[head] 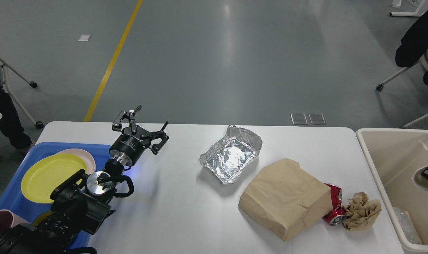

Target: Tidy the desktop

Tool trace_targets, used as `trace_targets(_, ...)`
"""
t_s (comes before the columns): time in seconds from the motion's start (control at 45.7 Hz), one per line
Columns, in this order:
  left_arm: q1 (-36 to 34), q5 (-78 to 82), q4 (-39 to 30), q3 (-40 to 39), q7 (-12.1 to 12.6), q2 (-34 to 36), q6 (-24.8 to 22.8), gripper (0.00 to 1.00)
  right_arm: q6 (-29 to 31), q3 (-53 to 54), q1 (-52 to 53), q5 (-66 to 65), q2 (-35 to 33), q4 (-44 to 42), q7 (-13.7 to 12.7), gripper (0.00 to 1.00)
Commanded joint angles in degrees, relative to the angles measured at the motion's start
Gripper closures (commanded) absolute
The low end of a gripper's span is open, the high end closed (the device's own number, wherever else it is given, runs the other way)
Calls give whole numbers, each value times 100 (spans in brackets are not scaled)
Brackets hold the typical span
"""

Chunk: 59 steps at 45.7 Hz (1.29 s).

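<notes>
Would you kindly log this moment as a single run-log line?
left gripper: open, empty, above desktop | right gripper: partly in view, over white bin | on desktop: foil, paper bag, red can, crumpled paper

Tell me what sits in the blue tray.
In the blue tray: a yellow plate on top of a pink plate, plus a maroon cup at the near corner. The left arm covers the rest.

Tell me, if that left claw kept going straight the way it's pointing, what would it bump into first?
Probably nothing on the table. The left gripper, open, points toward the far edge of the white desktop, up and slightly right in the head view. No object shows along that line; beyond the edge is bare floor. Its height is hard to judge.
</notes>
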Motion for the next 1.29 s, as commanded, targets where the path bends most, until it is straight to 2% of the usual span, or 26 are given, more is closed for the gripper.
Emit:
trace_targets(0.0, 0, 1, 0, 0, 0, 0, 0, 3, -2, -3, 3, 0, -2, -78, -1, 48)
trace_targets(0.131, 0, -7, 0, 0, 0, 0, 0, 3, -2, -3, 12, 0, 7, -78, -1, 34)
trace_targets(0.219, 0, -7, 0, 0, 0, 0, 0, 3, 7, -3, 21, 0, 7, -61, -1, 33)
trace_targets(0.329, 0, 2, 0, 0, 0, 0, 0, 3, 42, -3, 65, 9, 7, 0, -1, 16)
trace_targets(0.46, 0, 2, 0, 0, 0, 0, 0, 3, 165, -47, 240, 53, -2, 97, -1, 13)
trace_targets(0.526, 0, -7, 0, 0, 0, 0, 0, 3, 209, -73, 354, 44, -63, 202, -1, 1)
trace_targets(0.548, 0, -7, 0, 0, 0, 0, 0, 3, 227, -91, 398, 44, -72, 246, -1, 0)
trace_targets(0.613, 0, 1, 0, 0, 0, 0, 0, 3, 367, -196, 618, 53, -116, 422, -9, 0)
trace_targets(0.745, 0, 2, 0, 0, 0, 0, 0, 3, 1008, -907, 1496, 53, -590, 1168, -1, 0)
trace_targets(0.92, 0, 2, 0, 0, 0, 0, 0, 3, 1202, -1426, 2674, 53, -845, 2153, -9, 0)
trace_targets(1.029, 0, -7, 0, 0, 0, 0, 0, 3, 1483, -1673, 3237, 44, -828, 2408, -18, 0)
trace_targets(1.27, 0, -7, 0, 0, 0, 0, 0, 3, 2687, -1691, 4318, 9, -600, 2716, -71, 0)
